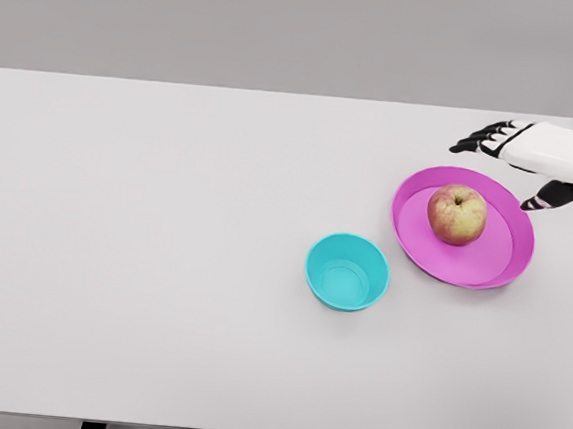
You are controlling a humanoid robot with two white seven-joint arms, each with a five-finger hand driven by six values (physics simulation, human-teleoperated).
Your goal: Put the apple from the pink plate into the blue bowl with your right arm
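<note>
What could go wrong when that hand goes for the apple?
The apple is round and sits loose on the plate, so a poor grip by the open right hand could roll it off. The bowl is small and close to the plate, so an off-centre drop might miss it, or the arm might knock it.

The apple [457, 214] is mottled red and yellow-green. The plate [415, 236] under it is bright pink-magenta. The bowl [348, 272] is turquoise blue inside and out. The right hand [532, 161] is white with black fingers [473, 143]. The table [163, 244] is plain pale grey.
</note>
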